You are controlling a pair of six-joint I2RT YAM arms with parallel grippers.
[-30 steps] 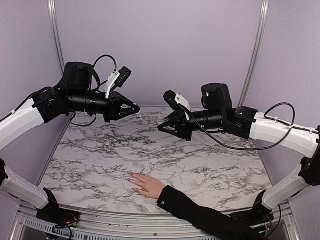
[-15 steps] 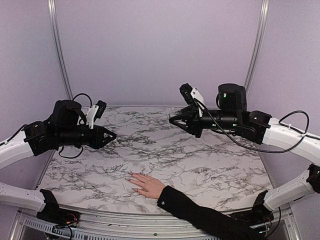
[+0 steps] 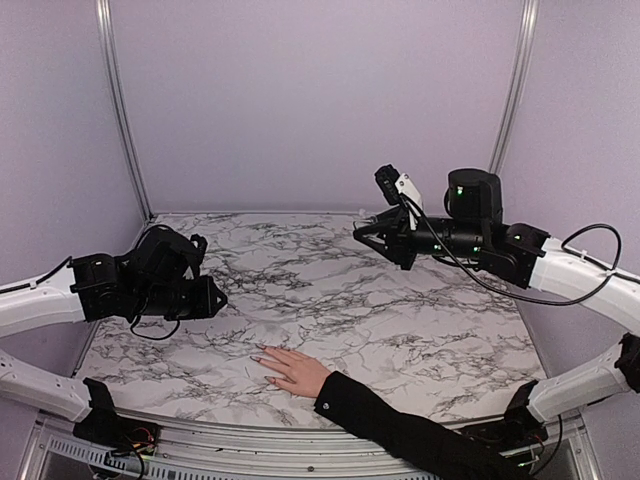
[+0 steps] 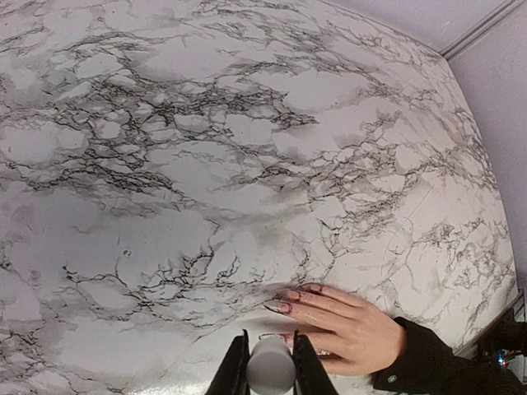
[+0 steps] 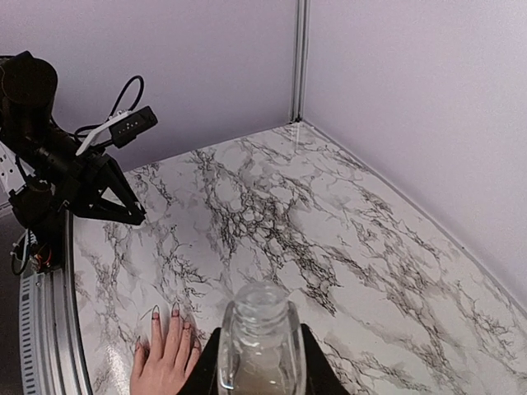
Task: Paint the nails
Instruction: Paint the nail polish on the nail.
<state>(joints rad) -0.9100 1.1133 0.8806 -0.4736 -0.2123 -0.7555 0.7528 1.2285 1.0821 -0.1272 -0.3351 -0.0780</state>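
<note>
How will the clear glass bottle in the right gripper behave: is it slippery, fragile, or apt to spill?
The clear glass bottle looks smooth and rigid, so it is probably slippery and might crack if dropped. Its neck appears uncapped, so whatever is inside could spill if the right gripper tips it.

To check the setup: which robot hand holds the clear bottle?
The right hand, high just right of the centre, holds the clear bottle; the left hand, low near the person's hand, grips a small pale cylinder.
</note>
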